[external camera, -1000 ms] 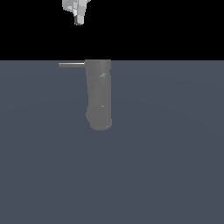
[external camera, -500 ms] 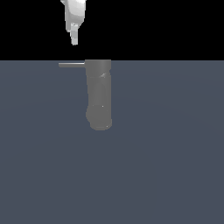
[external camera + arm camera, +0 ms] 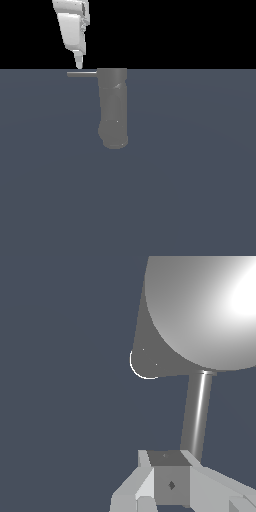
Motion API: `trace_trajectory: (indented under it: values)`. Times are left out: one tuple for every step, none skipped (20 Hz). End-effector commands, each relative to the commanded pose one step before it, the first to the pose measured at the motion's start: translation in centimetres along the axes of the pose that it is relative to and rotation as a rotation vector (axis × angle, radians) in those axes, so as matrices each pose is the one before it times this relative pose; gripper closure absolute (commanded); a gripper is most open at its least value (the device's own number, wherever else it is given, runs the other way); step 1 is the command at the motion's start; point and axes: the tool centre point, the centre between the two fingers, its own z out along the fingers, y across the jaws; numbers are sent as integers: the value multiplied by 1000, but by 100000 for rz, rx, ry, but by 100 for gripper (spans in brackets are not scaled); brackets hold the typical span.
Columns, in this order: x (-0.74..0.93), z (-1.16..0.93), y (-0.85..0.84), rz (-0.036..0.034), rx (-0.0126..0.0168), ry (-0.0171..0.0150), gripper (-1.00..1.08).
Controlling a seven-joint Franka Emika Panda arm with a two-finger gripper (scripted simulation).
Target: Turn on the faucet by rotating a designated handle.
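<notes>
We see the white robot gripper (image 3: 79, 64) hanging just above the outer end of the thin, flat grey bar handle (image 3: 82, 74); we cannot tell how its jaws stand. Beyond, the handle joins the thick matte grey cylindrical faucet (image 3: 114, 107) on the slate-blue surface (image 3: 190, 175).

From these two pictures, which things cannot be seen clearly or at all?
- Tool in the exterior view: seen edge-on, so open or shut cannot be told.
- Tool in the wrist view: cut off by the picture's edge.
- Contact between tool and handle: too small to tell.
- Faucet in the wrist view: partly cut by the edge.
</notes>
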Motion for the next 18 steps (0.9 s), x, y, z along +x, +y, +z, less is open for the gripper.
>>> trace_trajectory:
  values:
    - [-479, 873, -688, 3672, 314, 1072, 108]
    - [-176, 294, -200, 1122, 82, 342, 108]
    - [-162, 266, -177, 1013, 81, 312, 108]
    - [-150, 239, -155, 901, 77, 280, 108]
    - [-133, 211, -134, 796, 72, 249, 108]
    - [-119, 183, -114, 685, 65, 215, 108]
    - [-101, 155, -95, 579, 58, 183, 108]
    - [-81, 127, -77, 477, 49, 151, 108]
    - [-67, 99, -59, 364, 39, 116, 108]
    - [-43, 70, -42, 270, 29, 86, 108]
    - [-35, 43, -24, 146, 16, 47, 108]
    - [-2, 14, -9, 65, 7, 21, 108]
    - [0, 0, 0, 0, 0, 0, 108]
    - [0, 0, 0, 0, 0, 0, 108]
    - [0, 0, 0, 0, 0, 0, 108]
    - [-17, 8, 22, -126, -54, -16, 108]
    - [13, 1, 238, 0, 0, 0, 108]
    - [13, 1, 240, 0, 0, 0, 108]
